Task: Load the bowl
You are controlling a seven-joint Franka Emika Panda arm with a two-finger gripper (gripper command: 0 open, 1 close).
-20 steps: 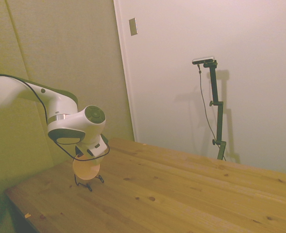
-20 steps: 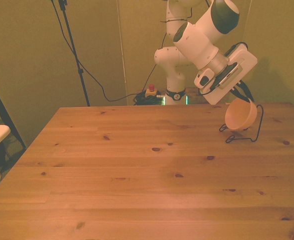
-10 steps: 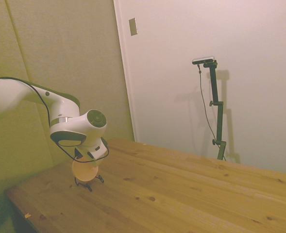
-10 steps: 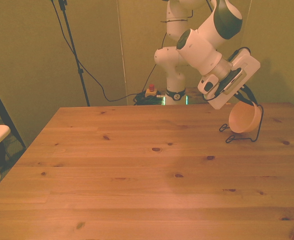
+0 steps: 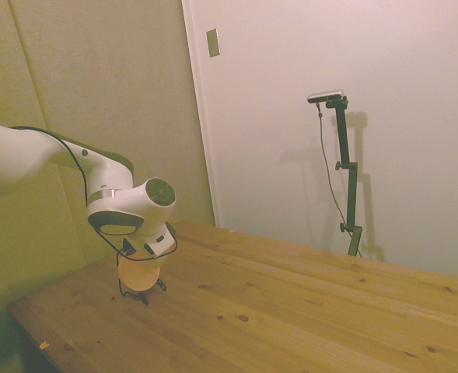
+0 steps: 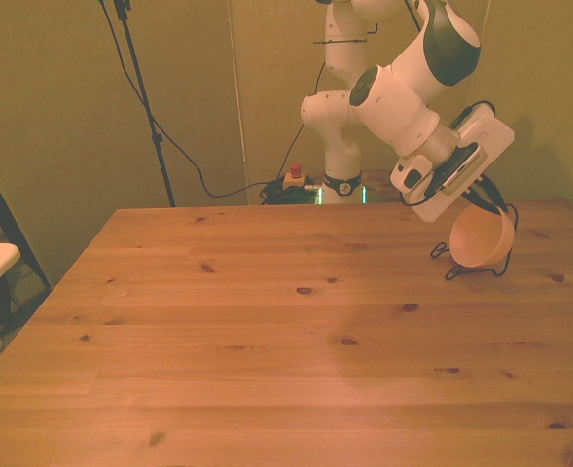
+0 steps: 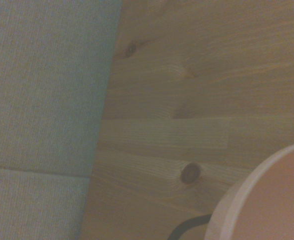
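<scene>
The gripper [image 6: 476, 199] hangs low over the table's back corner, at the front view's right. It is right on top of the bowl [image 6: 482, 238], at the bowl's upper rim. The gripper is shut.

The bowl is pale peach and round. It is tipped up on its side, not flat, and it sits in the wire stand [image 6: 500, 265]. The stand is thin and black, and its feet rest on the table [image 6: 286, 331]. In the side view the bowl [image 5: 138, 272] is just under the arm's end, with the stand [image 5: 143, 297] poking out below it.

In the wrist view, the bowl's rim [image 7: 266, 200] fills 1 corner, and a dark bit of wire [image 7: 189, 227] curves beside it. Wood with a dark knot lies around them.
</scene>
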